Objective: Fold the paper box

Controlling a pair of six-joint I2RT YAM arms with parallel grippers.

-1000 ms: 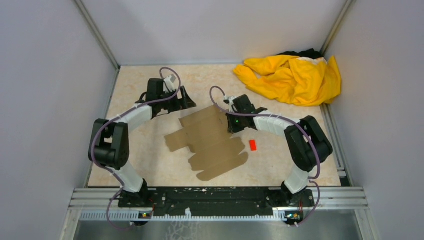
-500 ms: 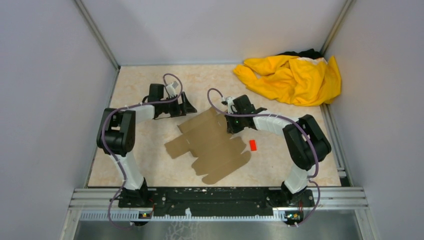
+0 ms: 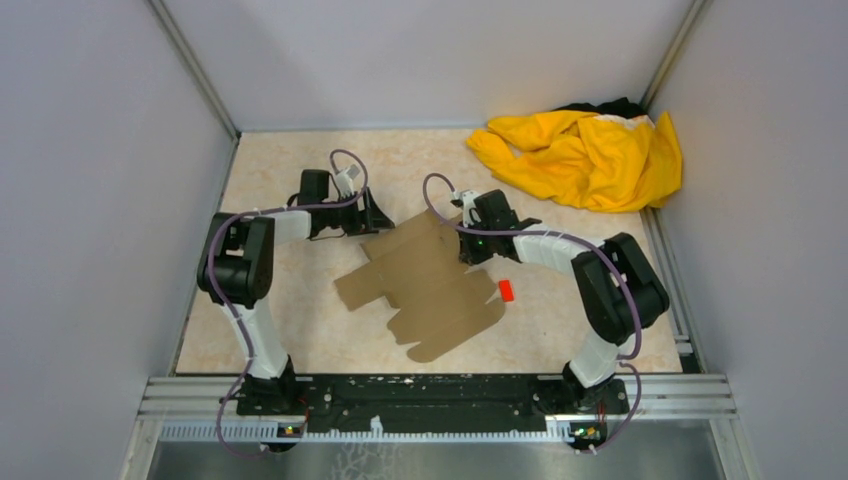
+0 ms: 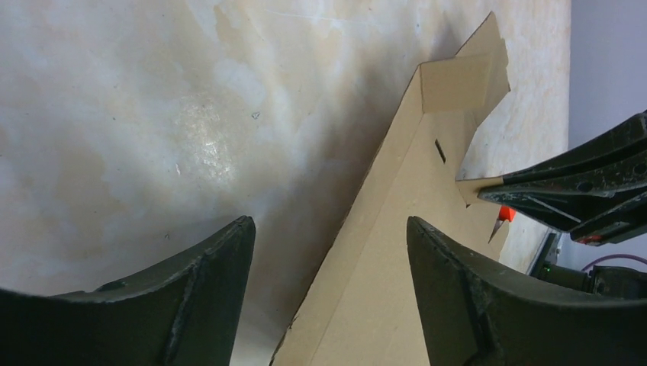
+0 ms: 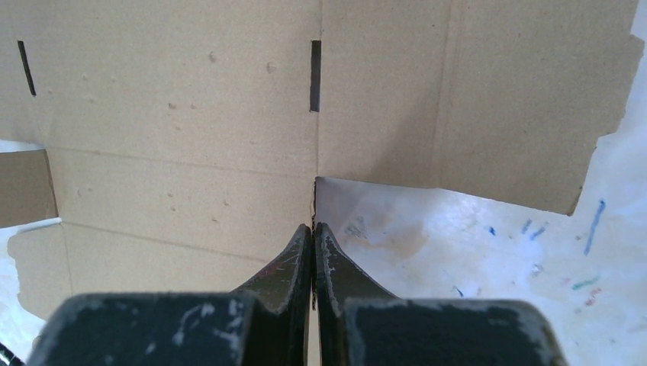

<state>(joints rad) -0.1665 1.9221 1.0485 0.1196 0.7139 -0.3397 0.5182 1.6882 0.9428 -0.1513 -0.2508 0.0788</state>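
While the flat, matte-brown paper box point(image 3: 425, 285) lay centrally on the mottled beige table point(image 3: 290, 330), we saw the left gripper point(image 4: 328, 229) with curved fingers spread about its raised edge, and the right gripper point(image 5: 314, 229) pinching a notch corner.

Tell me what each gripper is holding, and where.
The right gripper is shut on the paper box, pinching its edge at the inner corner of a notch. The left gripper is open astride its raised edge, holding nothing.
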